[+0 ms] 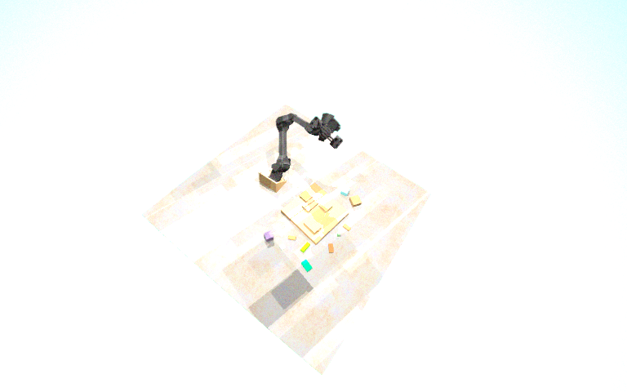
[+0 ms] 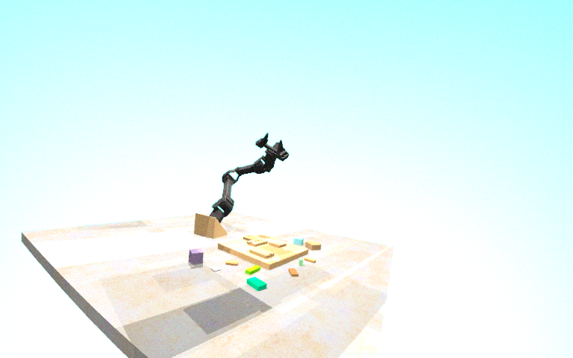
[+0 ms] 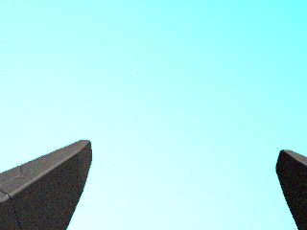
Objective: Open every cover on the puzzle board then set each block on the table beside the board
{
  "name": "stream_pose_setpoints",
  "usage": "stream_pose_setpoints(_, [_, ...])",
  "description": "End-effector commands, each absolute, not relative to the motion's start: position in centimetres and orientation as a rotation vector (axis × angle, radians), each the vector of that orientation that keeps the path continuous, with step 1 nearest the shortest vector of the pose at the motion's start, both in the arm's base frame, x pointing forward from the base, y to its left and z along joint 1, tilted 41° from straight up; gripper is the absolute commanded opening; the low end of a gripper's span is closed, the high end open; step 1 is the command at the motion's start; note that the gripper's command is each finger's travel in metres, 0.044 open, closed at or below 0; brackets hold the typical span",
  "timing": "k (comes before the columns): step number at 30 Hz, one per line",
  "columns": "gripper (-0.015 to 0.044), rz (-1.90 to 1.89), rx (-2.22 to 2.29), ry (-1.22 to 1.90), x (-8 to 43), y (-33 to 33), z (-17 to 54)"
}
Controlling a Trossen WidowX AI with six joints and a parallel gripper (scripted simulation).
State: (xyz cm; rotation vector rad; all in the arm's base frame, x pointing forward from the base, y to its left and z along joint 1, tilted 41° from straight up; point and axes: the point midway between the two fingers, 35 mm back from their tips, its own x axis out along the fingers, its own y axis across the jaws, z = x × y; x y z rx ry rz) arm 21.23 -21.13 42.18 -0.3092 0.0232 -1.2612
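Gripper (image 1: 333, 133) (image 2: 274, 137) (image 3: 187, 155) open — up high, tilted skyward

Gripper (image 1: 333, 132) (image 2: 274, 137) (image 3: 187, 155) raised (2 fingers apart).

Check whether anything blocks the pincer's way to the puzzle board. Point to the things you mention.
Nothing visible does: the pincer (image 1: 331, 135) (image 2: 271, 138) (image 3: 187, 155) is raised high, open, with only air between it and the puzzle board (image 1: 335, 217) (image 2: 287, 256). The loose pieces visible lie low around the board.

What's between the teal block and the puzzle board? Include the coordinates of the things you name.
A lime block (image 1: 304, 247) (image 2: 253, 269) lies between the teal block (image 1: 307, 265) (image 2: 256, 283) and the puzzle board (image 1: 323, 220) (image 2: 288, 252), in both top and exterior views.
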Motion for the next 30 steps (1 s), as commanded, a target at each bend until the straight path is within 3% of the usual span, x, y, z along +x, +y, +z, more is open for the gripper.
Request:
stream_pose_setpoints(1, [0.0374, -1.26, -0.31, 0.024, 21.3, -21.1, 42.2])
stream_pose_setpoints(15, [0.0006, -1.074, -0.331, 0.176, 26.1, -21.0, 38.2])
stream_pose_setpoints(30, [0.0, -0.825, -0.318, 0.378, 31.1, -19.8, 32.3])
